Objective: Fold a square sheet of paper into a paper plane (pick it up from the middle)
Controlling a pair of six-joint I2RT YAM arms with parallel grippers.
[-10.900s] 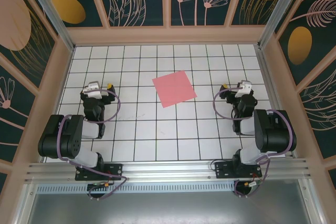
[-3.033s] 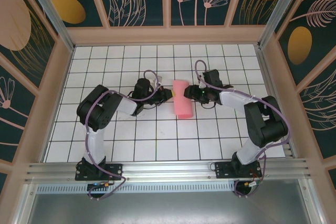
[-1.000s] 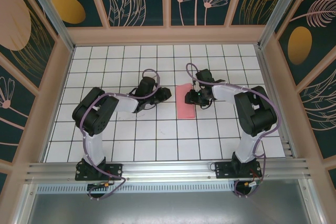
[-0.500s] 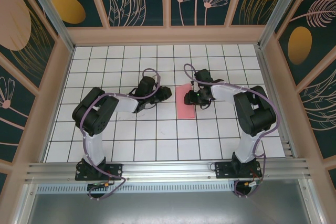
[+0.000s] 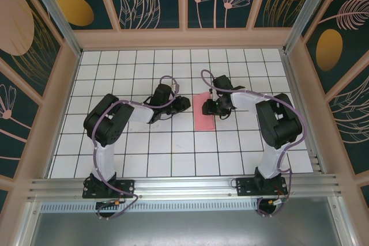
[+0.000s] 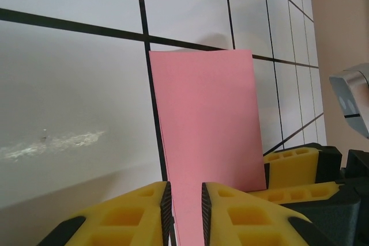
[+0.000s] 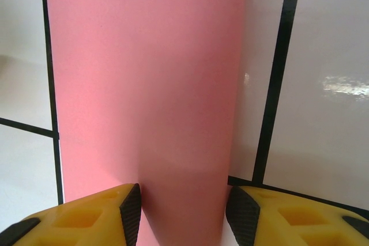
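Left pincer (image 6: 184,199) narrowed, sheet (image 6: 204,131) edge at tips; right pincer (image 7: 184,205) half-open astride it.

**Lighting and picture quality, three views**

Top view: bright, even light from above. The white table (image 5: 115,159) is close to washed out, with faint, short shadows. Focus is sharp, and the side walls splay outward at the edges.

Left wrist view: a broad grey shadow lies over the near tiles, with a dull smeared sheen at left. Focus is crisp.

Right wrist view: a small glare streak sits on the right-hand tile. The square sheet of paper (image 7: 150,84) darkens toward the near edge, and the grid lines are slightly soft.
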